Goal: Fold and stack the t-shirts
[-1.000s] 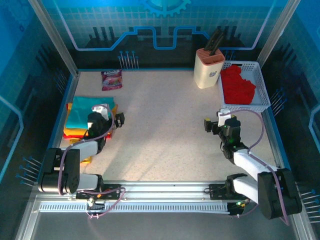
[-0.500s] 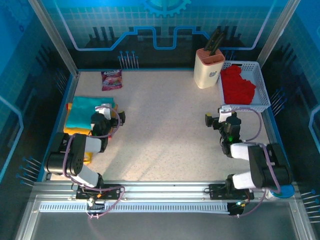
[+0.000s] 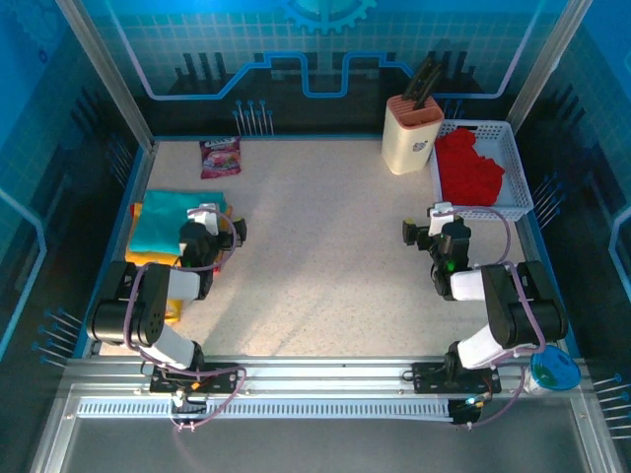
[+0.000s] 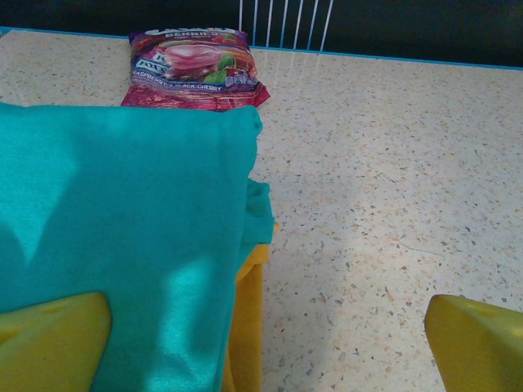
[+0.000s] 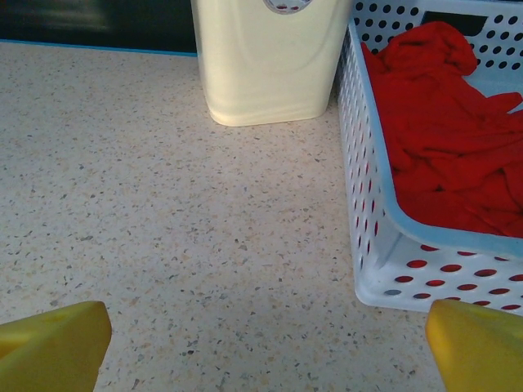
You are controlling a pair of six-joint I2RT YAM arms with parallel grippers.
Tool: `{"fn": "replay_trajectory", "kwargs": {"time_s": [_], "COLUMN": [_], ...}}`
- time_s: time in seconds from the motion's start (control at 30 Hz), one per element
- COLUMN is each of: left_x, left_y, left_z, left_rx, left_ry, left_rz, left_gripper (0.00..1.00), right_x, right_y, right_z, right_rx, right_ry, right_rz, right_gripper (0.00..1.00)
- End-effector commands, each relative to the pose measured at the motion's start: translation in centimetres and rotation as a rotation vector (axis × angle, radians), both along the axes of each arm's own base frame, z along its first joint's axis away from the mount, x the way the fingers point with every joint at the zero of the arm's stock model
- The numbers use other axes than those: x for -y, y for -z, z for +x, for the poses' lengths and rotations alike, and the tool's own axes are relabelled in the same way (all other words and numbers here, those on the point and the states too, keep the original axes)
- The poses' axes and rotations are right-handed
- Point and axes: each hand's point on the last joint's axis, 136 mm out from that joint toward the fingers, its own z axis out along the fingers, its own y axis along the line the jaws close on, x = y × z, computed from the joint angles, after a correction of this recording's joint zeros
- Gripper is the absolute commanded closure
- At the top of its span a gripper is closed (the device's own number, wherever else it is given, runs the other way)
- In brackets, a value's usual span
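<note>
The task is judged partly done. At 9 o'clock on the surface (image 3: pixel 325 246), a teal tee (image 3: pixel 163 222) lies folded flat on a yellow tee (image 3: pixel 148 259), forming a stack. A red tee (image 3: pixel 468 169) is left crumpled in the basket (image 5: pixel 425 269) at 2 o'clock, not yet folded or stacked.

The teal tee's right folded edge is seen running toward 12 o'clock, to the snack packet (image 3: pixel 219 156). Its long axis cannot be fixed, the near part being covered by the arm. No axis can be given for the bunched red tee.

The left gripper (image 4: pixel 263 343) is spread wide at the stack's right edge. The right gripper (image 5: pixel 265 347) is likewise spread beside the basket. Nothing is grasped by either.
</note>
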Motion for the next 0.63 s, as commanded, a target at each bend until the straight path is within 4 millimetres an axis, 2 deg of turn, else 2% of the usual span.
{"fn": "replay_trajectory", "kwargs": {"time_s": [0.0, 0.17, 0.33, 0.6], "left_x": [0.3, 0.3, 0.3, 0.3], "left_y": [-0.6, -0.5, -0.6, -0.6], "left_z": [0.6, 0.5, 0.6, 0.6], "left_rx": [0.015, 0.013, 0.015, 0.016], "left_ry": [0.014, 0.014, 0.014, 0.014], "left_rz": [0.011, 0.011, 0.011, 0.011], "left_gripper": [0.01, 0.01, 0.01, 0.01], "right_x": [0.1, -2.0, -0.9, -0.6], "right_y": [-0.6, -0.6, -0.5, -0.6], "right_z": [0.4, 0.6, 0.6, 0.6], "right_rx": [0.02, 0.006, 0.01, 0.014], "right_ry": [0.011, -0.114, -0.048, -0.033], "right_rz": [-0.005, -0.007, -0.003, -0.007], "right_gripper": [0.0, 0.0, 0.0, 0.0]}}
